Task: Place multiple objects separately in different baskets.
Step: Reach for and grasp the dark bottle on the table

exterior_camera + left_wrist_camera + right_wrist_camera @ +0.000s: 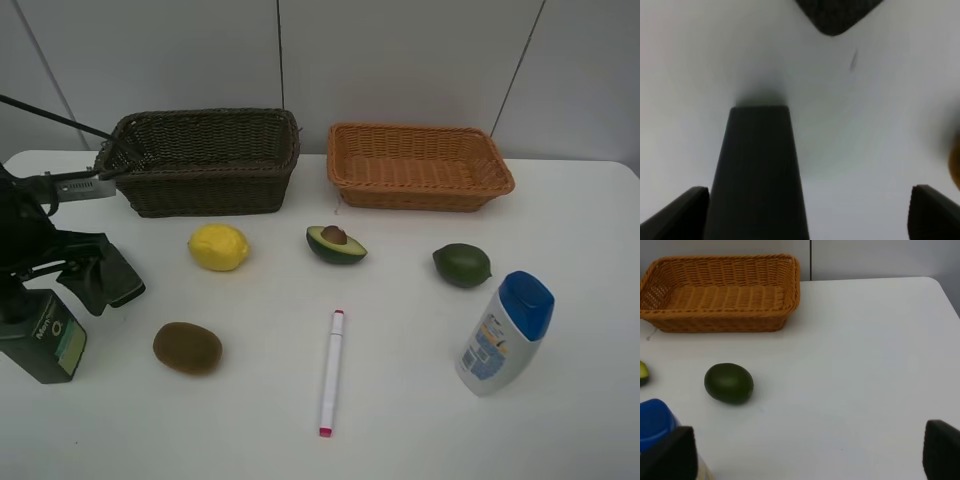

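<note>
Probably firm yet prone to roll, the green round fruit wants pinching across its middle; the right gripper and left gripper both gape wide.

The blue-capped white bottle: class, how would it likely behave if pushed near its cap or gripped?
The blue-capped white bottle stands upright and tall, so a push near the cap would probably tip it. Its glossy plastic sides look smooth, so a grip might slip. It seems rigid enough to hold shape.
</note>
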{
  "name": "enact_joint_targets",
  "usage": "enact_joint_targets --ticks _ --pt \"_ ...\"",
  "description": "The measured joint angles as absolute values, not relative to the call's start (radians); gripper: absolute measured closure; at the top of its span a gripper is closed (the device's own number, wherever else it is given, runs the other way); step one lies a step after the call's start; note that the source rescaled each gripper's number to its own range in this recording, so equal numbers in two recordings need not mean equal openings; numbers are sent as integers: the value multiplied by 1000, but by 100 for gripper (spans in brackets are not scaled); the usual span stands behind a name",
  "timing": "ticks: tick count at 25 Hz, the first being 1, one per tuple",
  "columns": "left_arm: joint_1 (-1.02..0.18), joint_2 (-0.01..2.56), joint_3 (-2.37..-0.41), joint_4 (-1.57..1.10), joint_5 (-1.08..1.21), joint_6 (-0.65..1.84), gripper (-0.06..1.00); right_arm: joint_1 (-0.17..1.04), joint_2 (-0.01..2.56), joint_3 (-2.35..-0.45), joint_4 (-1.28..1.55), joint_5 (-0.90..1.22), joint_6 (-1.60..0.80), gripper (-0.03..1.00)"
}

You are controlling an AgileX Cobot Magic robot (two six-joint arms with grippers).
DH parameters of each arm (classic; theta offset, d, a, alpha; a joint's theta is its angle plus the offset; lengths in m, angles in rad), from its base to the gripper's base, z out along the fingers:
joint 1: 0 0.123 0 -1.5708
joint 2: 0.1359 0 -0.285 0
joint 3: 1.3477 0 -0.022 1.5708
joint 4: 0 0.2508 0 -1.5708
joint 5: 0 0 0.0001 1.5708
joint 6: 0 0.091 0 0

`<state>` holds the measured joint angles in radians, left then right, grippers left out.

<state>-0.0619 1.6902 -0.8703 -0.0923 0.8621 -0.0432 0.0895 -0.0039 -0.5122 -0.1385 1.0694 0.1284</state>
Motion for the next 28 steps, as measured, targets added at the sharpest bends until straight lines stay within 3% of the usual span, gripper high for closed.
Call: enact_joint_targets --ticks 11,12,14,15,17,18,28 --pt "-107 1691 -870 -41 861 -109 -4 90 -4 -512 -138 1069 128 -2" --pt "-107 1691 -870 -34 867 -114 1 90 -4 -512 -138 1069 128 -2" --pt "-107 1691 -870 -19 872 -123 22 90 -4 -512 -138 1069 128 -2" --pt "-107 1691 -870 -16 873 -125 37 90 -4 -512 -138 1069 128 -2" --pt "-107 1691 -870 0 876 -126 80 90 -4 -512 -138 1069 128 -2" --pt "-107 1691 -870 0 877 -126 93 90 -4 -512 -138 1069 128 -2" --pt "-107 1548 -983 0 1075 -126 94 90 -4 -512 -138 1069 128 -2"
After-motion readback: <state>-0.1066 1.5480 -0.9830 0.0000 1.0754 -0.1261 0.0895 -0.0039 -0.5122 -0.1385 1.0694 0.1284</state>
